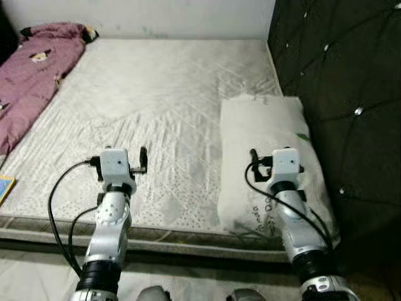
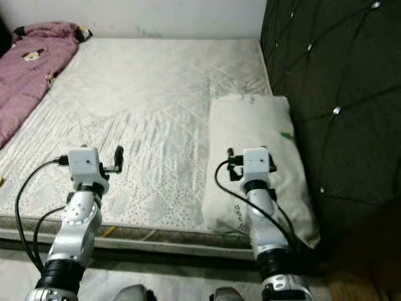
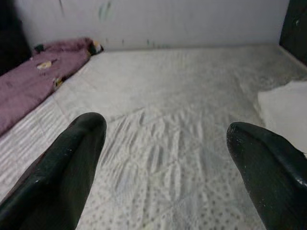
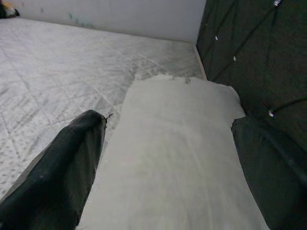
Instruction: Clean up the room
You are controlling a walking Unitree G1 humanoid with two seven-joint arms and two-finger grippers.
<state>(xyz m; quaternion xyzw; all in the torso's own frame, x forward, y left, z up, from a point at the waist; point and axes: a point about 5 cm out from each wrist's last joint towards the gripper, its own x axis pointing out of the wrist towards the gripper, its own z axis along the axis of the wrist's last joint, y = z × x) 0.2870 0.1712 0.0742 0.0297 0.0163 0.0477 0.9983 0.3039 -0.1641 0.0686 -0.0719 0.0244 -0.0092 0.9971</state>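
My right fingers [image 4: 168, 167] gape over the pillow [image 1: 266, 157]; left fingers [image 3: 168, 158] gape too; pinching only slack cover could let it slip

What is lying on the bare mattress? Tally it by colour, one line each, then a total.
White rectangular pillow: 1
Purple crumpled blanket: 1
Blue and yellow item: 1
Total on the quilted grey mattress: 3

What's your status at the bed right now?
Left gripper open over bare mattress. Right gripper open above white pillow. Purple blanket far left. Nothing blocking.
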